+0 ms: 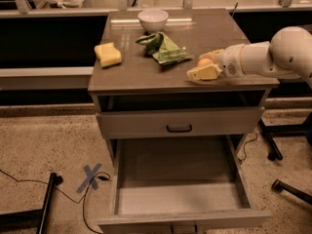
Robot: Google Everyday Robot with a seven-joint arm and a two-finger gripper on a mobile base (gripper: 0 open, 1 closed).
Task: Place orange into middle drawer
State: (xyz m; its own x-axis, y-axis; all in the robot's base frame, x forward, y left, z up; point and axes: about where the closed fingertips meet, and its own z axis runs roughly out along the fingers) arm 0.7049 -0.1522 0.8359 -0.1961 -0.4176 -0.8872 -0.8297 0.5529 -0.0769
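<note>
The orange point(204, 62) is small and round and sits on the cabinet top near its front right edge. My gripper point(205, 66) reaches in from the right at tabletop height and is around the orange, which shows inside it. The middle drawer point(178, 201) is pulled wide open below, with a pale grey floor and nothing in it. It lies lower than the gripper and a little to its left.
A white bowl point(153, 19) stands at the back of the top, a green bag point(164, 48) in the middle and a yellow sponge point(108, 54) at the left. The drawer front with a loop handle point(179, 128) is shut. A chair base point(287, 186) stands at the right.
</note>
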